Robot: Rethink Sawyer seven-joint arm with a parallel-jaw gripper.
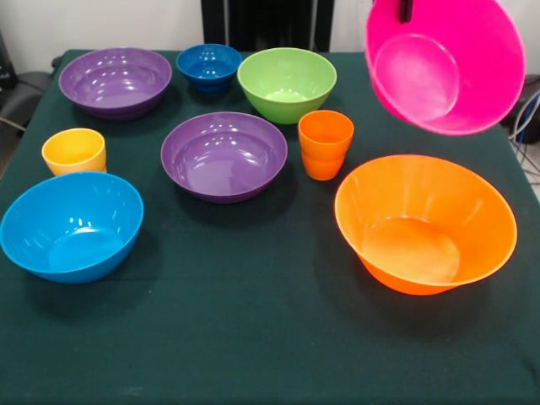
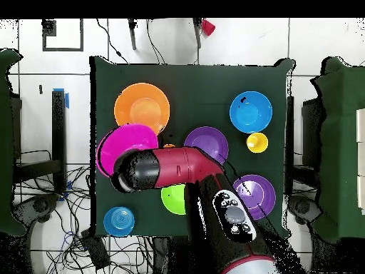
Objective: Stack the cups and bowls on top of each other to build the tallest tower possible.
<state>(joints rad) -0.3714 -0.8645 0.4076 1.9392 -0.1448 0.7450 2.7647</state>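
A large pink bowl [image 1: 447, 63] [image 2: 121, 139] hangs tilted in the air above the table, its opening facing the front camera. My gripper [image 1: 406, 8] is shut on its upper rim; only a black fingertip shows at the top edge. Just in front of and below it a large orange bowl [image 1: 426, 224] [image 2: 142, 107] stands empty. An orange cup [image 1: 325, 143] stands beside a purple bowl [image 1: 224, 156] [image 2: 207, 143] at mid-table. The yellow cup [image 1: 74, 152] [image 2: 257, 142] sits behind the light blue bowl [image 1: 70, 224] [image 2: 250, 111]. No tower stands; every bowl is separate.
Along the far side stand a second purple bowl [image 1: 116, 80] [image 2: 254, 194], a small dark blue bowl [image 1: 209, 66] and a green bowl [image 1: 287, 83] [image 2: 171, 200]. A teal bowl [image 2: 119, 221] sits near the table corner by the robot. Cables lie on the floor around the table.
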